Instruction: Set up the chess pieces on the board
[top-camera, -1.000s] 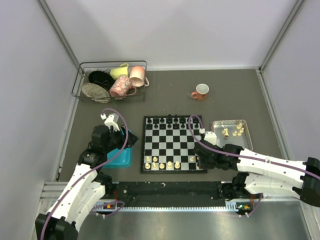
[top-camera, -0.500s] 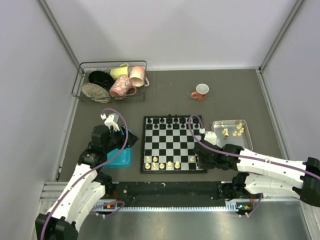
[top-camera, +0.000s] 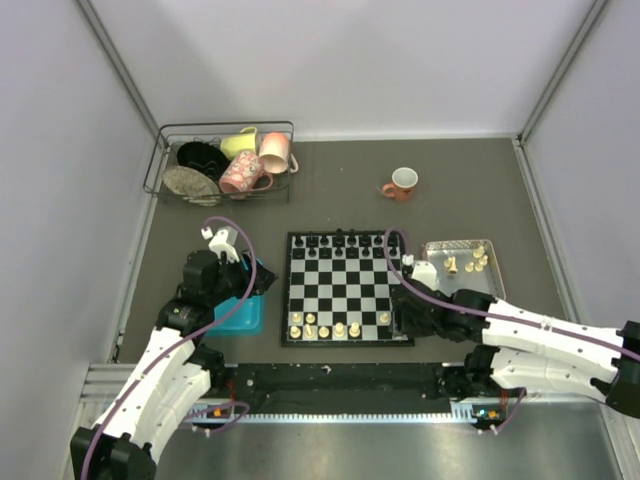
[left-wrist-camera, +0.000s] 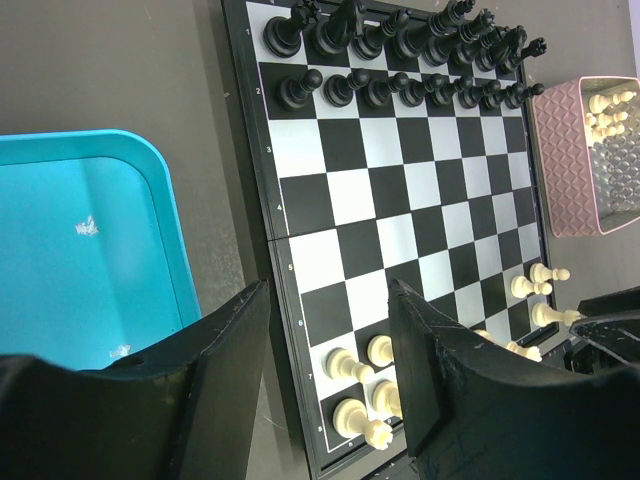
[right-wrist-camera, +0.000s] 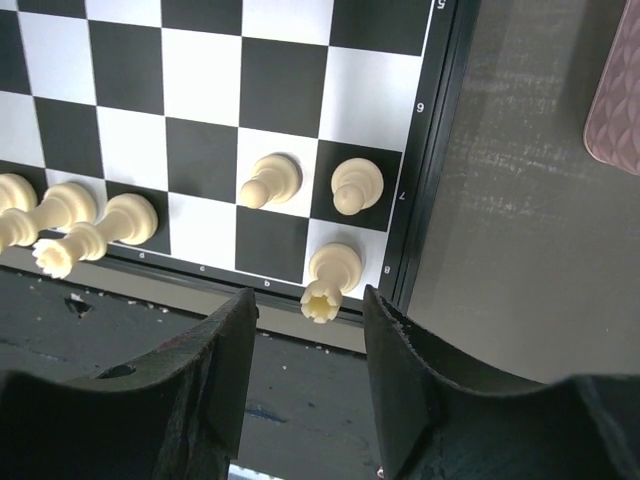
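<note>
Right pincer (right-wrist-camera: 310, 298) hangs over the lower right corner of the board (right-wrist-camera: 200, 80), jaws apart and gripping nothing; a white rook (right-wrist-camera: 335, 268) stands on the corner square just beyond its tips. Left pincer (left-wrist-camera: 328, 290) is likewise parted and holds nothing, above the board's left edge beside the blue tray (top-camera: 240, 315). In the top view I see the board at centre, with the pink tray (top-camera: 463, 283) to its right. Black pieces (top-camera: 345, 243) fill its top two rows. White pieces (top-camera: 340, 328) stand along its bottom rows, and more lie in the pink tray.
</note>
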